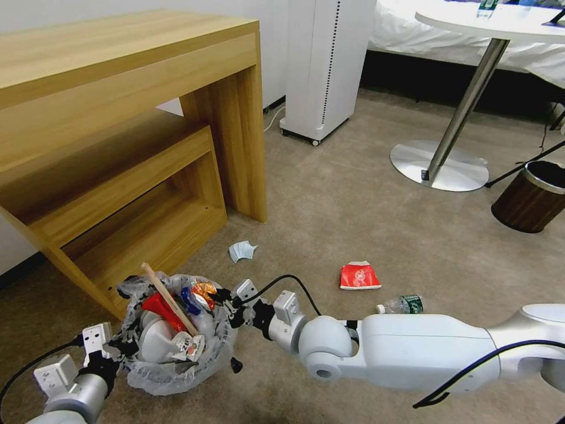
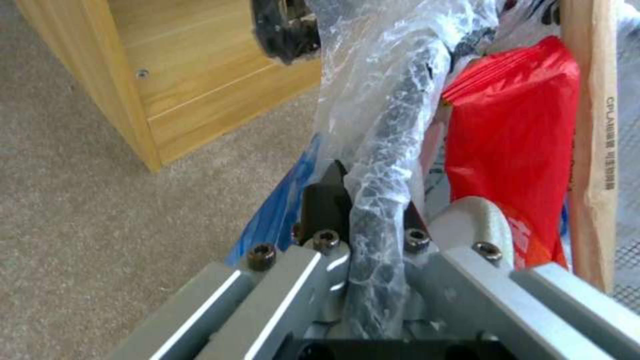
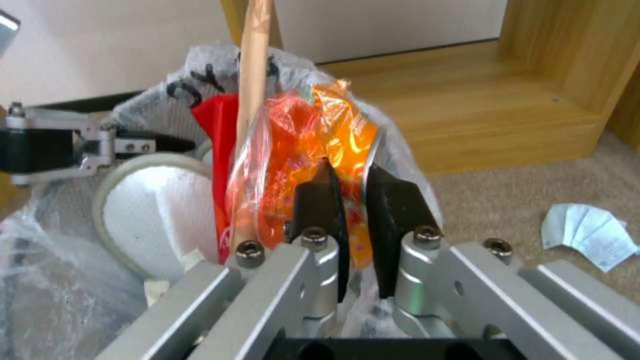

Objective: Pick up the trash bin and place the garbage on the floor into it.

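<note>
The small round black trash bin (image 1: 176,335) lined with a crinkly translucent white plastic bag sits at about 7 o'clock in the head view, just in front of the light wooden desk (image 1: 118,118) with its lower shelf. The left end effector (image 1: 115,347) is at the bin's 9 o'clock side, its fingers clenched on the bag-covered rim; in the left wrist view the black rim and plastic run between its two dark fingertips (image 2: 327,200). The right end effector (image 1: 226,300) reaches in from the 3 o'clock side, its black fingers (image 3: 320,210) grasping a crinkled orange packet (image 3: 340,135) at the bin's top edge.

Inside the bin lie a white slipper (image 1: 156,341), a red wrapper (image 1: 162,309) and a long wooden stick (image 1: 168,297) that leans out toward 11 o'clock.

On the beige-tan short-pile carpet floor (image 1: 353,218) some garbage is still loose: a pale blue mask (image 1: 242,251) at about 1 o'clock from the bin, a flat red wrapper (image 1: 359,275) toward 2 o'clock, and a clear bottle with a dark label (image 1: 403,304) near it, just above the right arm.

A dark brown wood-pattern bin with a silver rim (image 1: 532,197) stands well apart at the 3 o'clock edge, near a round white table's metal foot (image 1: 438,165)
</note>
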Tool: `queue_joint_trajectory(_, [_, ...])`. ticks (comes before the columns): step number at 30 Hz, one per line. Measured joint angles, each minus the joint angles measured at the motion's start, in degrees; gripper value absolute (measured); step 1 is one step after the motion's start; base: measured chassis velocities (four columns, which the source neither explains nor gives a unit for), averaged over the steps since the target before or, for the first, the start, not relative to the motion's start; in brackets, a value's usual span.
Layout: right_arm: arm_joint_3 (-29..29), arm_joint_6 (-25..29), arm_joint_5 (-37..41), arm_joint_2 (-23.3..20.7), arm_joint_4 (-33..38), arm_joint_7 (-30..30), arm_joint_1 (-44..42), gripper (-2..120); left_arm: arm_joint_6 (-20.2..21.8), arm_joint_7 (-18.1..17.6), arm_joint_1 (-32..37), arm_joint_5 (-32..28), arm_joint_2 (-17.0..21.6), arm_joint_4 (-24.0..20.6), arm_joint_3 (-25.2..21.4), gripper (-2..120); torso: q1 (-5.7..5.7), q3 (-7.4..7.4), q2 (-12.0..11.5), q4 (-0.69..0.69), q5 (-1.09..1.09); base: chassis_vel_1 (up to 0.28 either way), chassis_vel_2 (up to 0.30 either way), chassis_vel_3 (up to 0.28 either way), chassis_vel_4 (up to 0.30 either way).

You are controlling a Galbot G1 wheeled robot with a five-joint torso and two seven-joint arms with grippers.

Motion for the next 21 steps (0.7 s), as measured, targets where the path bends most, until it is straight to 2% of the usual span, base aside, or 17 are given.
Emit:
queue_joint_trajectory(14, [-0.65, -0.71, -1.33, -0.39, 0.05, 0.81, -0.94, 7, -0.31, 0.34, -0.01, -0.11, -0.09, 0.19, 0.02, 1, 0.0, 0.0, 0.0, 0.0, 0.0, 0.0, 0.0, 0.0, 0.0])
queue_joint_trajectory(21, [-1.09, -2.08, -0.95, 1.43, -0.96, 2.76, -1.14, 6, -0.56, 0.24, 0.43, 0.13, -0.41, -0.1, 0.04, 1, 0.0, 0.0, 0.0, 0.0, 0.01, 0.0, 0.0, 0.0, 0.0])
